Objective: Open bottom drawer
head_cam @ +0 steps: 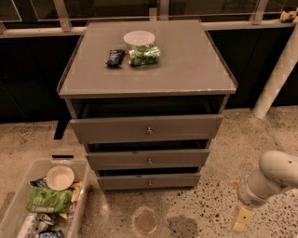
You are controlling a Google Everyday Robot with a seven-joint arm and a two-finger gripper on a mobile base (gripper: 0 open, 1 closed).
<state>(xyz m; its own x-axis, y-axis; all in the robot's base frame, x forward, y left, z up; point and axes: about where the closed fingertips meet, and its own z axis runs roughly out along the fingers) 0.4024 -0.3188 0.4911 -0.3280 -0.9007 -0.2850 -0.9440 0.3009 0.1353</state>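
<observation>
Down at the left, a clear bin (14,209) holds a bowl (60,177); centre, the bottom drawer (135,181) sits lowest in the grey cabinet (186,69); far right, the gripper (242,220) hangs near the floor, well apart from it, and I cannot tell its grip.

This looks to me like a common area in an office-type building, not a home. The cabinet (186,69) stands on a speckled terrazzo floor (242,139). Right behind it runs a glass railing (107,8) on metal posts (62,10), with darkness beyond. To the cabinet's right a white pillar (279,74) comes up from the floor. On the cabinet sit a white bowl (139,38), a green bag (144,55) and a dark packet (115,57). Left of it, a clear bin (51,161) on the floor holds snack packs (49,200) and a tan bowl (60,177). My gripper (243,218) hangs low over the floor, off the cabinet's front right corner.
</observation>
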